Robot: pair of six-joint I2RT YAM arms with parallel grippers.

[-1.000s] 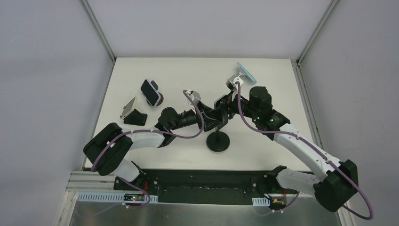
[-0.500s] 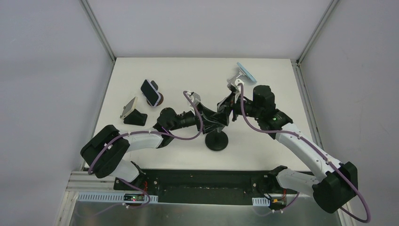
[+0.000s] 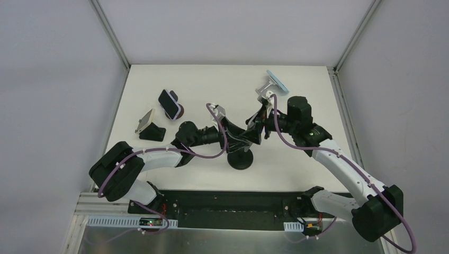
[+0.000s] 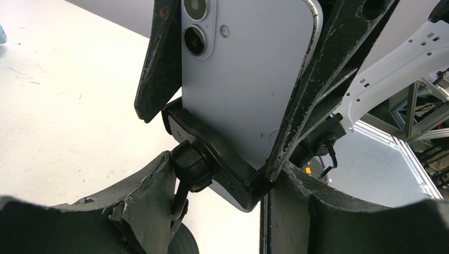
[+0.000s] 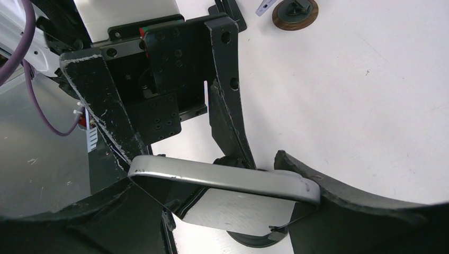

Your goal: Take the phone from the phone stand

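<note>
From overhead, the phone stand (image 3: 239, 160) has its round base on the table (image 3: 317, 95) about midway between the left and right edges, closer to the near edge. Both arms meet above it: the left gripper (image 3: 244, 135) reaches in from the left and the right gripper (image 3: 258, 126) from the right. The phone (image 4: 249, 74) is lost among the black fingers here. (Three other stands sit well apart, two near the left edge (image 3: 169, 103) and a light blue one (image 3: 276, 82) towards the far right corner. I take none of them to be my target.)

The left wrist camera is clearer. The phone stands with its back to the lens, its lower end seated in the stand's black cradle (image 4: 212, 151) and its camera end pointing away from it. The right gripper's fingers (image 4: 159, 58) press on its two long edges, so that pincer is clenched on the phone. My left fingers (image 4: 143, 211) flank the cradle and ball joint and appear to touch on both sides, so I judge them clamped on the stand.

In the right wrist view, the phone's silver edge runs between that gripper's own fingers (image 5: 365, 211), touching both.

The coming move turns on the phone's long axis, which runs straight out of the cradle. I would have the right arm draw it along that line while the left braces the stand.
</note>
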